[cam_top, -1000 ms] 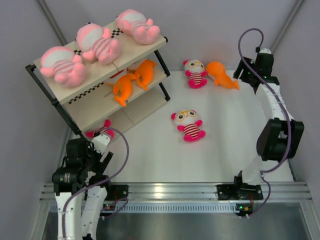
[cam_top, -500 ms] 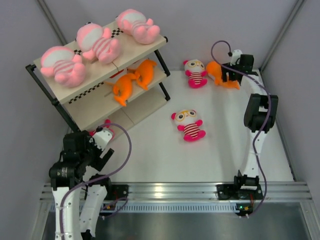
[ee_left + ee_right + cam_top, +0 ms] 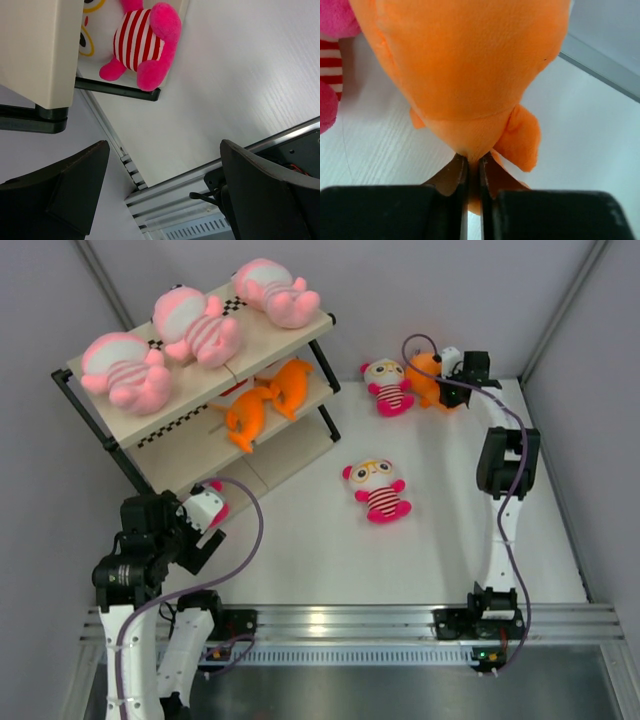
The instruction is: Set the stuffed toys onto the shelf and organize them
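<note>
1. The right gripper [image 3: 472, 160] is now gripping the orange fish [image 3: 465, 65]. A second ago it was hanging well clear of the toy. Its jaws are now pinching a fold of plush at the narrow end, and the body is bulging just beyond the tips.
2. The left gripper [image 3: 164, 147] is backing away from the shelf [image 3: 40, 50] with its jaws spread and empty. The striped doll [image 3: 137, 42] is lying on the bottom tier, ahead of the tips and apart from them.
3. Judgement: that doll is looking delivered, and the fish is becoming ready for lifting.
</note>
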Robot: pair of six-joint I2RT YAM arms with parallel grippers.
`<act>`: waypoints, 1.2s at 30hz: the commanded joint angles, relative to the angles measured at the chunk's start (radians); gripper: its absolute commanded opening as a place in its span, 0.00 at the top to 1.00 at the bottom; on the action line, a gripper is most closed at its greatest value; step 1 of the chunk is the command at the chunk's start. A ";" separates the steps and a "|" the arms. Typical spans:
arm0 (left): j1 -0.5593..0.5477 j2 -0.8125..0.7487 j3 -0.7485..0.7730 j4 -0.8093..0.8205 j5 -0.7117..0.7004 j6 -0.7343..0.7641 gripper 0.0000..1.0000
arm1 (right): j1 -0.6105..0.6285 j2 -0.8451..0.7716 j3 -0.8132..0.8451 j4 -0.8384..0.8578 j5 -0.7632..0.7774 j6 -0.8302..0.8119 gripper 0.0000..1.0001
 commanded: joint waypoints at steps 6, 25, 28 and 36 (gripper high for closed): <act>0.009 -0.021 0.058 0.035 0.052 -0.009 0.01 | -0.013 -0.234 -0.082 0.011 0.005 0.113 1.00; 0.009 -0.087 0.224 0.039 0.234 0.028 0.01 | 0.397 -1.210 -0.707 -0.131 -0.391 0.481 1.00; 0.009 -0.123 0.210 0.038 0.222 0.059 0.01 | 0.574 -1.217 -0.752 -0.110 -0.397 0.589 1.00; 0.009 -0.254 0.101 0.039 0.271 0.302 0.01 | 0.979 -1.053 -0.692 -0.065 -0.328 0.725 1.00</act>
